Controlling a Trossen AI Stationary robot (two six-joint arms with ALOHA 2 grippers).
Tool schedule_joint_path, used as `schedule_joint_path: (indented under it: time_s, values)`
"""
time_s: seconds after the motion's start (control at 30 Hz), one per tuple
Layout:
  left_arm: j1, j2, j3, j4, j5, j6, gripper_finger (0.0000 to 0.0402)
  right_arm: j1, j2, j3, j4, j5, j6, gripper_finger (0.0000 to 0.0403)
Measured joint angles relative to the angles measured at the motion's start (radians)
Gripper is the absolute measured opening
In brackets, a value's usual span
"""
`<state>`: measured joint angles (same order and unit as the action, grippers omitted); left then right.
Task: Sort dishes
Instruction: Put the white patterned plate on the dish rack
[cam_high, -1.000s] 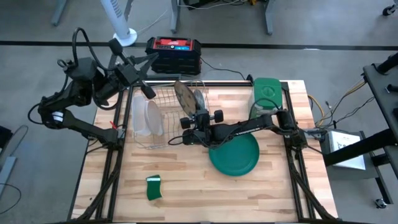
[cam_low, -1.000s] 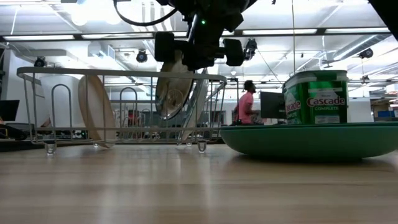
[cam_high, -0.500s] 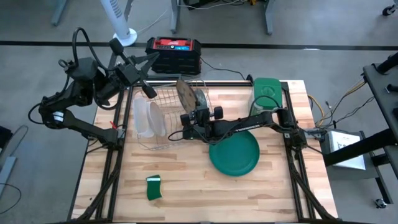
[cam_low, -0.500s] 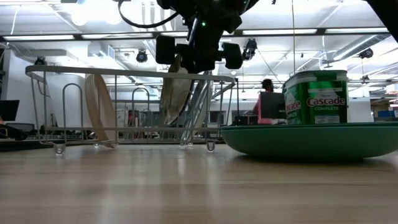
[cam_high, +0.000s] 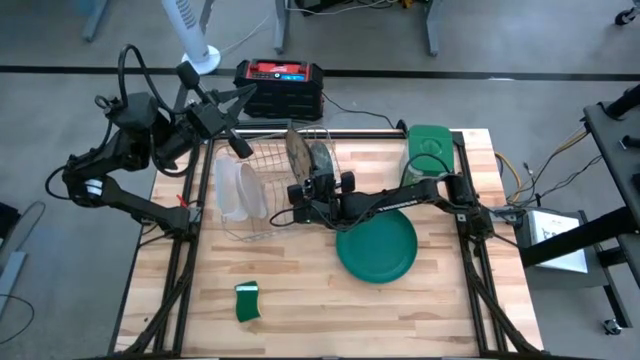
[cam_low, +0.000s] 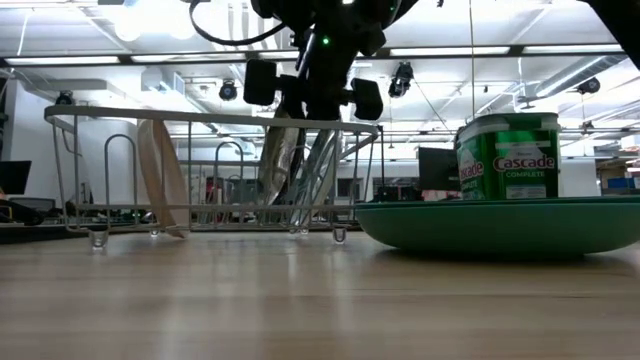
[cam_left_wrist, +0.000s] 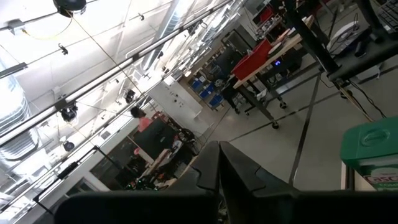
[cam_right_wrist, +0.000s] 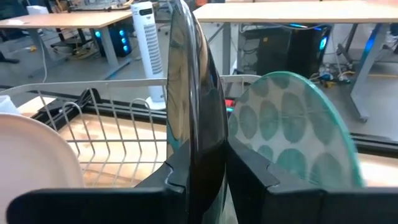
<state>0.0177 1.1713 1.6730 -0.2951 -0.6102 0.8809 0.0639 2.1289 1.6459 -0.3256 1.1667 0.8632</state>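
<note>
2 dark fingers of the right gripper (cam_right_wrist: 198, 177) sit on either side of a dark glassy plate (cam_right_wrist: 189, 81), one on each face at its lower edge; they look barely parted, and I cannot tell whether they pinch it or have just let go. That plate stands on edge in the wire dish rack (cam_high: 262, 190), thin and shiny, its dark surface mirroring the room. Just beside it in the rack leans a patterned glass plate (cam_right_wrist: 297, 134), pale green and see-through, covered with oval blotches. From table height these 2 plates show as a close, tilted pair under the gripper (cam_low: 318, 95). At the rack's other end, well apart from them, a whitish plate (cam_high: 240, 190) stands upright, cream-coloured and matte from the side (cam_low: 160, 175).

On the table (cam_high: 300, 300), near the rack and under the right arm, a teal-green plate (cam_high: 380, 250) lies flat, a smooth, shallow round dish. Behind it at the far edge stands a green canister (cam_high: 428, 148) with a square lid. A small green sponge (cam_high: 247, 301) lies alone toward the near edge.

The left gripper (cam_left_wrist: 217, 171) is off the table beyond its far left corner, fingers pressed together and pointing out into the room.
</note>
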Motion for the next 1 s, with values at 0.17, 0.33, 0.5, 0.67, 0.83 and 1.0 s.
schedule_joint_path:
  time_s: [0.17,0.33,0.5,0.67,0.83,1.0]
  values:
    - [0.0,0.0,0.0,-0.001,0.0,0.0,0.0,0.006,0.001,-0.002,-0.008,-0.037,0.003,0.0078]
    - [0.0,0.0,0.0,-0.004,0.0,0.0,0.0,0.007,0.002,-0.002,-0.008,-0.11,0.003,0.0101]
    - [0.0,0.0,0.0,-0.005,0.0,-0.002,0.0,0.007,0.002,-0.002,-0.007,-0.114,0.009,0.0124]
    - [0.0,0.0,0.0,-0.006,0.0,-0.003,0.0,0.007,0.002,-0.002,-0.006,-0.104,0.056,0.0141]
    - [0.0,0.0,0.0,-0.008,0.0,-0.003,0.0,0.007,0.002,0.011,-0.011,-0.133,0.122,0.0151]
    - [0.0,0.0,0.0,-0.007,0.0,-0.001,0.0,0.005,-0.006,0.049,-0.013,-0.197,0.166,0.0162]
